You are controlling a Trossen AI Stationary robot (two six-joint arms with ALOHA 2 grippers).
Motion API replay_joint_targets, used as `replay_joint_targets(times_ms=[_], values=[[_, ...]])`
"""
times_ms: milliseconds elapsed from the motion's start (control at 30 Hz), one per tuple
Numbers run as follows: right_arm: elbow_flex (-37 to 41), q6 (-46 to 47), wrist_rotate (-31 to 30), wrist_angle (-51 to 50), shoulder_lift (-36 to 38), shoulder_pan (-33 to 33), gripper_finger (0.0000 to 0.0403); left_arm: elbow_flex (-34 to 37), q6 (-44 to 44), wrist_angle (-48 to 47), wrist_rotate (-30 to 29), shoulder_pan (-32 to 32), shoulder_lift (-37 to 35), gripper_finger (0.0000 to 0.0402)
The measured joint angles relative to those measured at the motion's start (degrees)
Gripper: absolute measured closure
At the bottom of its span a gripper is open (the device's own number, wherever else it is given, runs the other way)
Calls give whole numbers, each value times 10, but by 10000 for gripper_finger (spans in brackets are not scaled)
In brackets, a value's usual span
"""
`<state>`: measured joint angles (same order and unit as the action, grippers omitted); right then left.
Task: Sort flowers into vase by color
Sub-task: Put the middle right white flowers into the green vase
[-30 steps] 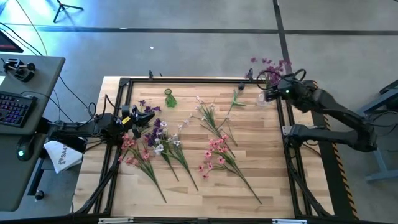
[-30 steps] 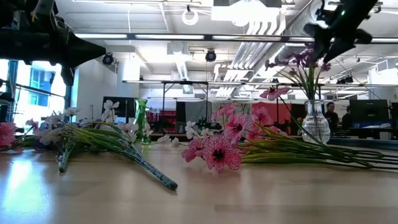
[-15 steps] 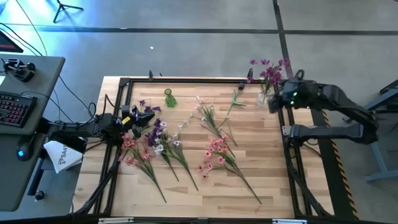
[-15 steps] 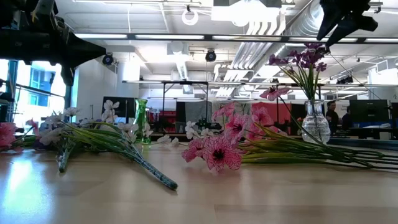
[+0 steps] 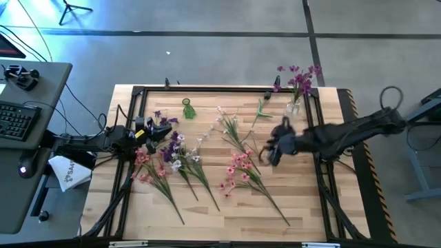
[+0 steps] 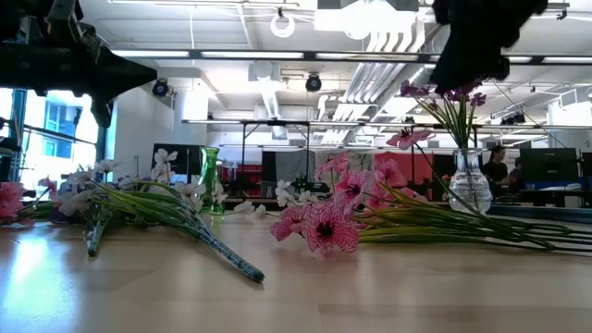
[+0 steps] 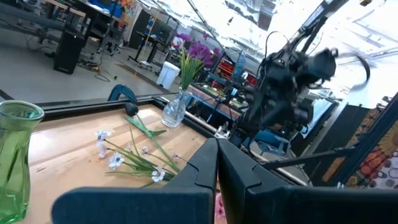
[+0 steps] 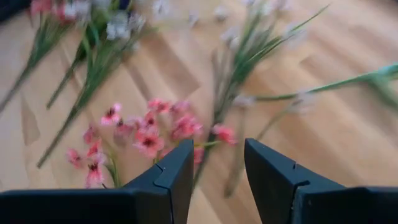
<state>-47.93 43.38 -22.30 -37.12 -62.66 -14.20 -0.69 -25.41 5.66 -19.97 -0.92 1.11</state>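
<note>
Purple sprigs [image 5: 299,76] stand with their stems in a clear glass vase [image 5: 293,107] at the table's far right corner; both also show in the low view, the sprigs [image 6: 450,92] above the vase [image 6: 470,181]. An empty green vase [image 5: 188,108] stands near the far edge. Pink sprigs [image 5: 240,169] and white sprigs [image 5: 231,128] lie flat mid-table. A mixed bunch [image 5: 169,158] lies at the left. My right gripper [image 5: 269,151] hangs open above the table beside the pink sprigs [image 8: 148,133] and touches nothing. My left gripper [image 5: 162,129] waits shut over the left bunch.
A black metal frame [image 5: 207,89] runs around the wooden tabletop. A desk with a keyboard [image 5: 15,120] stands off the table's left side. Bare wood lies along the near edge [image 5: 227,217]. The right arm [image 7: 287,93] shows far off in the left wrist view.
My right gripper has left the clear vase at the far right corner, swung toward the table's middle and come down beside the pink sprigs. The purple sprigs have stayed in the vase and now stand free of the gripper.
</note>
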Motion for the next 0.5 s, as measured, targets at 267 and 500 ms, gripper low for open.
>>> replay_joint_targets(times_ms=[267, 500], values=[[106, 31, 65, 195, -102, -12, 265, 0, 0, -27, 39, 0, 0, 401], [102, -14, 52, 175, -160, 13, 265, 0, 20, -18, 9, 1, 0, 401]])
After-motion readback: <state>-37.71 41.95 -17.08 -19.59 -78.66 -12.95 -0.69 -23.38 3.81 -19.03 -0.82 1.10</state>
